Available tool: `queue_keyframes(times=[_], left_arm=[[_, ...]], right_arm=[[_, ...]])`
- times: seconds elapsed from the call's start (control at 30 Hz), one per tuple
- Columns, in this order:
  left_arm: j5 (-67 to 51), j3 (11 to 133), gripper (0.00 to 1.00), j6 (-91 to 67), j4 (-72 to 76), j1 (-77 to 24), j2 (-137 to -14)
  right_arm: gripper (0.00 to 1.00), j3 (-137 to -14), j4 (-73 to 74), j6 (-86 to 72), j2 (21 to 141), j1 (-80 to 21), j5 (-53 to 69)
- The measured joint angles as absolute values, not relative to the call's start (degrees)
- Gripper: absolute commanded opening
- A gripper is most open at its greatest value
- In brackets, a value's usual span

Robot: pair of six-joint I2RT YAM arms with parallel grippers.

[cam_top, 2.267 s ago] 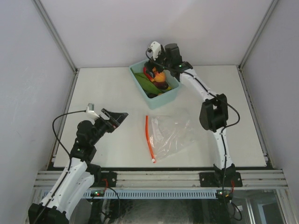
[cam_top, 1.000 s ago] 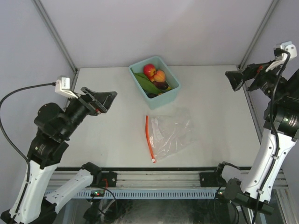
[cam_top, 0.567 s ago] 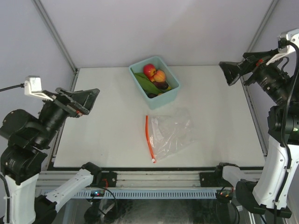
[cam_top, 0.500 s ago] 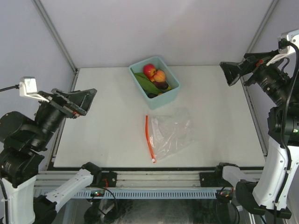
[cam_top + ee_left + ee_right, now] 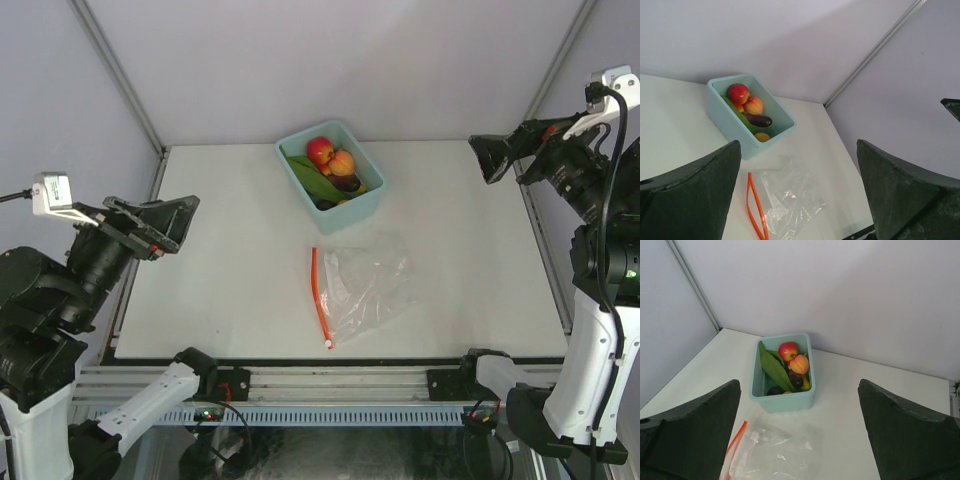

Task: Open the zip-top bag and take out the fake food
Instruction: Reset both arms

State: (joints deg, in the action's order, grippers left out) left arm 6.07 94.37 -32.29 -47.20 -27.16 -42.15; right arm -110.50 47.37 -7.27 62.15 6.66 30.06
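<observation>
The zip-top bag lies flat and empty on the table, its red-orange zipper strip on the left. The fake food sits in the teal bin: red apple, peach, long green piece, dark eggplant. My left gripper is open and empty, raised high over the table's left edge. My right gripper is open and empty, raised high at the right. The bag and the bin show between the jaws in both wrist views.
The white table is walled in by grey panels with metal corner posts. The silver-grey front rail with the arm bases runs along the near edge.
My right gripper left the bin and rose to the far right. My left arm lifted and pulled back to the left. Bag and food have not moved.
</observation>
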Motion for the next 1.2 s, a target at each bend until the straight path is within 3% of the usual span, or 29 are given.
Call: queue_keyframes(times=[1.2], left_arm=[[7.6,91.6,1.00,-31.7,-47.7,-27.2,-40.2]], right_arm=[[1.00,-107.6,47.3,-6.6,60.9,7.1,30.9]])
